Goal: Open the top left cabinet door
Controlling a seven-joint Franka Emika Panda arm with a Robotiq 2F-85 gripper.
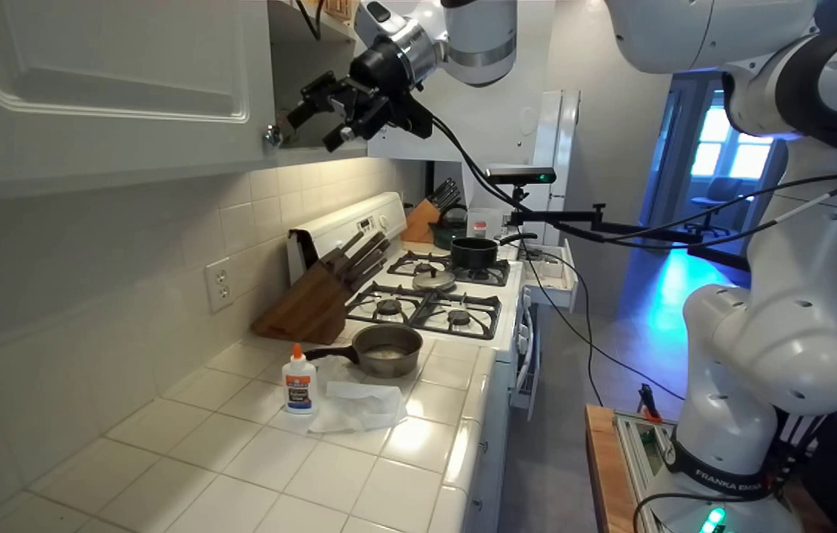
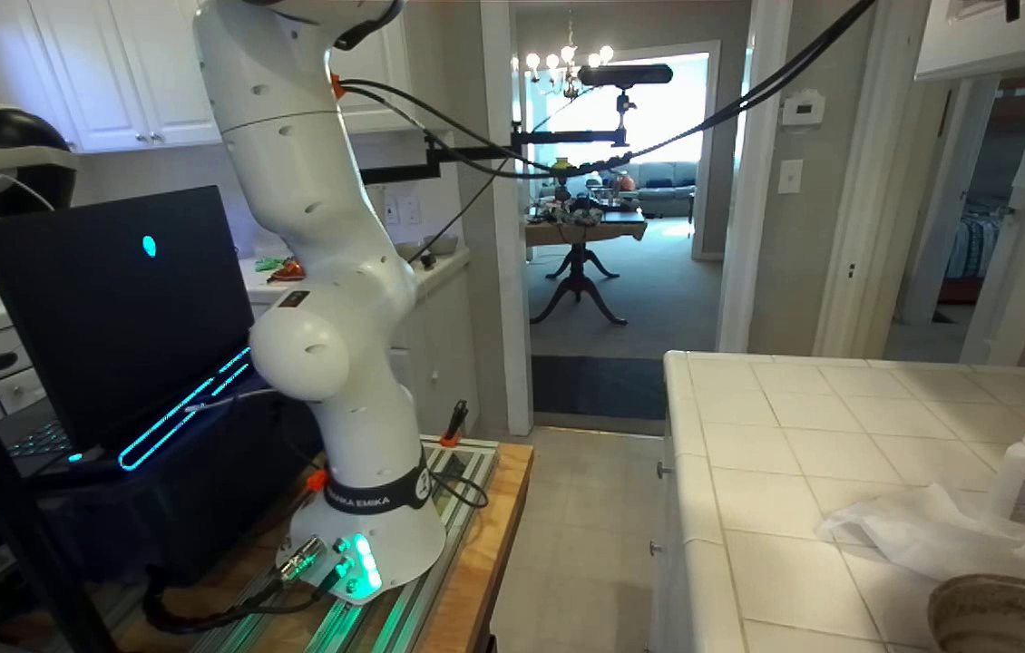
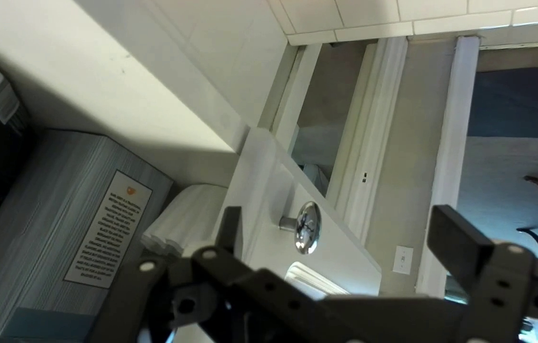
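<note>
The claw (image 1: 312, 128) stands spread and holds nothing; just ahead of it but apart lies the round knob (image 1: 272, 138) of the top left cabinet door (image 1: 111, 89), above the worktop (image 1: 263, 459). In the wrist view the knob shows between the two fingers (image 3: 229, 229), nearer the one towards the labelled box (image 3: 66, 219). The door's upper part is cut off, and whether it stands ajar is hard to tell.

White top left cabinet door (image 1: 107, 89), seemingly closed, round silver knob (image 3: 308, 227)
</note>
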